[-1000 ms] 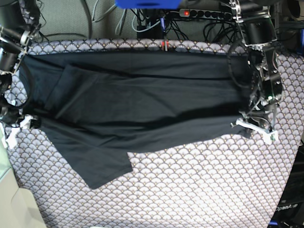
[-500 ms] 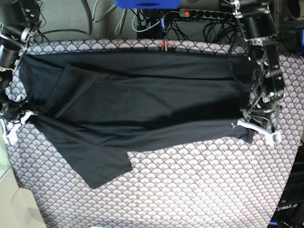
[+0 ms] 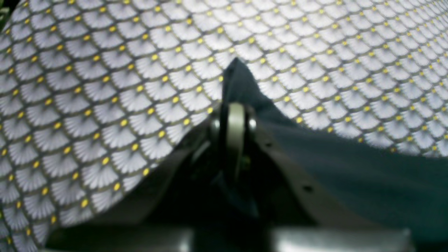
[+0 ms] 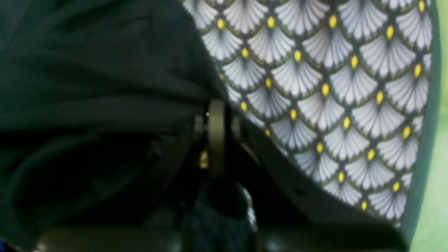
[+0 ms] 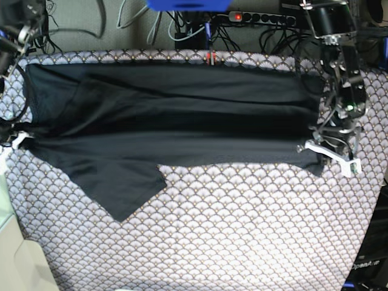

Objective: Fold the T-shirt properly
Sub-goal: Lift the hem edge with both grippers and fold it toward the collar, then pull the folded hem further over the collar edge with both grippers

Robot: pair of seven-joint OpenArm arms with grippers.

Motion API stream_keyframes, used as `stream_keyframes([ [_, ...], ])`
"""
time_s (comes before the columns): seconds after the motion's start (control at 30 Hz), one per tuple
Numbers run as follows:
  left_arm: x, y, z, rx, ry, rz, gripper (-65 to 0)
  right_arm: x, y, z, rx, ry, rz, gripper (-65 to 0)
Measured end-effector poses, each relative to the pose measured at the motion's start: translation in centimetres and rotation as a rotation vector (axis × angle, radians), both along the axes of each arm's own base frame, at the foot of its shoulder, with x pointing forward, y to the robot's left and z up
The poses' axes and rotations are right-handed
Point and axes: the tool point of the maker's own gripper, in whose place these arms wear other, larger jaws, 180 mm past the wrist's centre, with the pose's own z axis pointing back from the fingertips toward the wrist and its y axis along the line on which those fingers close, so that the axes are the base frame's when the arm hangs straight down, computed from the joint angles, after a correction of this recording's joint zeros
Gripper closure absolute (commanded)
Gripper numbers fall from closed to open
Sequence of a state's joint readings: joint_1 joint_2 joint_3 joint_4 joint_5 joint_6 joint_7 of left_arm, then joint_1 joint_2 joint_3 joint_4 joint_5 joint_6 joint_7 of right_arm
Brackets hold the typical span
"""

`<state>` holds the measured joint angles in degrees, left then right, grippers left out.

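The black T-shirt (image 5: 182, 121) lies stretched sideways across the far half of the patterned tablecloth (image 5: 242, 230), its near edge lifted into a fold. One sleeve (image 5: 124, 188) hangs toward me at the left. My left gripper (image 5: 328, 154) is at the shirt's right end and is shut on a corner of the cloth (image 3: 241, 84); the closed jaws show in the left wrist view (image 3: 236, 115). My right gripper (image 5: 13, 143) is at the shirt's left end, shut on dark cloth (image 4: 105, 70), and shows in the right wrist view (image 4: 217, 115).
A power strip (image 5: 260, 17) and cables lie behind the table's far edge, beside a blue object (image 5: 188, 5). The table's left edge borders a pale surface (image 5: 12, 254); a green band (image 4: 437, 140) marks that edge in the right wrist view.
The left gripper has risen a little with the shirt's near edge, and the right gripper moved toward the far side and outward. The cloth is pulled tauter and the hanging sleeve has shifted up.
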<state>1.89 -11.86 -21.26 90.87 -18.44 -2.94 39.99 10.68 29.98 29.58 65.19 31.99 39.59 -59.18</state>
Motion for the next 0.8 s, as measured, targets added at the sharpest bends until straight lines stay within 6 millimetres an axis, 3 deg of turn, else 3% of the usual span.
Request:
stream_keyframes([
  [0.1,-0.4,0.0,-0.1,-0.065,0.021,0.009,0.0,-1.7,1.1,1.5,-0.038,0.015,0.075,0.0],
  [0.27,-0.2,1.6,2.3,-0.066,-0.027,0.03,0.0,-1.5,3.6,5.0,-0.069,-0.081,0.173,0.0],
  [0.47,-1.2,1.6,2.0,-0.06,0.009,0.009,0.0,-4.9,5.1,2.9,-0.064,-0.007,0.21,0.0],
  [0.8,-3.7,2.2,0.0,-0.042,0.086,0.008,0.0,-6.8,4.6,2.1,-0.071,0.001,0.212,0.0],
])
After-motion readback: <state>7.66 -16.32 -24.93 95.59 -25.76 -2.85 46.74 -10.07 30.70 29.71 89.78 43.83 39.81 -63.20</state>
